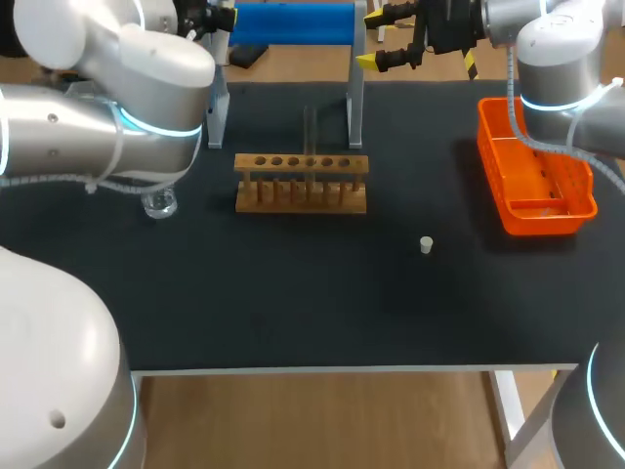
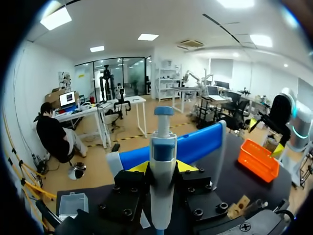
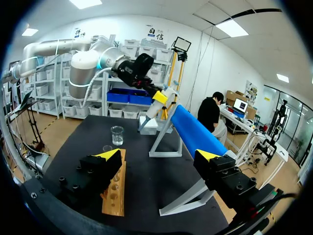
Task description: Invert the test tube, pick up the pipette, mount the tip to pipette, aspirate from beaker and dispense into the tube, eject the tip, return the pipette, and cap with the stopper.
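My left gripper (image 2: 163,167) is shut on the white and blue pipette (image 2: 163,161), which stands upright between its yellow tips. From the right wrist view the pipette (image 3: 150,113) hangs near the blue stand, above the table's far side. My right gripper (image 3: 159,159) is open and holds nothing; it sits high at the table's back (image 1: 391,39). A test tube (image 1: 311,129) stands in the wooden rack (image 1: 301,182). The glass beaker (image 1: 159,203) is left of the rack. The small white stopper (image 1: 426,244) lies on the mat, right of the rack.
An orange basket (image 1: 535,181) sits at the right side of the black mat. A blue roll on a metal stand (image 1: 293,21) spans the back edge. A clear plastic box (image 2: 72,203) lies below my left gripper. My left arm's elbow (image 1: 98,107) looms over the beaker.
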Robot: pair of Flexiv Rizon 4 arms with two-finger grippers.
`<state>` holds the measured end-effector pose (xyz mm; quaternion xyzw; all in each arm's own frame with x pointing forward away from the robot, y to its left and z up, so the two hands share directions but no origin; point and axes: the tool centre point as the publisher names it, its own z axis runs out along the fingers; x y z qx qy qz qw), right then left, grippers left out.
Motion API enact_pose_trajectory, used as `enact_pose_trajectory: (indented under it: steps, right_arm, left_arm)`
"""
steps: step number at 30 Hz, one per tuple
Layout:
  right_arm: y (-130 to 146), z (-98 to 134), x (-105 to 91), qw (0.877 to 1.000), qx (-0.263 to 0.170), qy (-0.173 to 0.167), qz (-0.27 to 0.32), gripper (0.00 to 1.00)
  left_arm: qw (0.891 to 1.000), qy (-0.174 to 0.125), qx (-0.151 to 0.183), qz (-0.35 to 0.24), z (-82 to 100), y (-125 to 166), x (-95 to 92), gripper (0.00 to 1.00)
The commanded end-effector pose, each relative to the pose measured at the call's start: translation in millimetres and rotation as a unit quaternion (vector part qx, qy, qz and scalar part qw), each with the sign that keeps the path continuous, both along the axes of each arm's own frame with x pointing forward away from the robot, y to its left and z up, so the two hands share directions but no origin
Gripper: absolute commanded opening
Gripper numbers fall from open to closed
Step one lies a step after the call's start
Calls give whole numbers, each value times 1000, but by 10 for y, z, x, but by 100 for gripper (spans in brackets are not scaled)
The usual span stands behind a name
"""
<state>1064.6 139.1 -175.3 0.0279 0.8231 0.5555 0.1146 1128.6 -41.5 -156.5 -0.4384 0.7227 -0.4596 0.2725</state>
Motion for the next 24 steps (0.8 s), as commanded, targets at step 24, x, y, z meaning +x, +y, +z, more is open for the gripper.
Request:
enact_pose_trajectory:
  steps: [24]
  right_arm:
    - [-6, 9, 4, 1000, -2, 1, 1, 100]
  left_arm:
    - [996, 66, 41, 40, -50, -152, 278, 0]
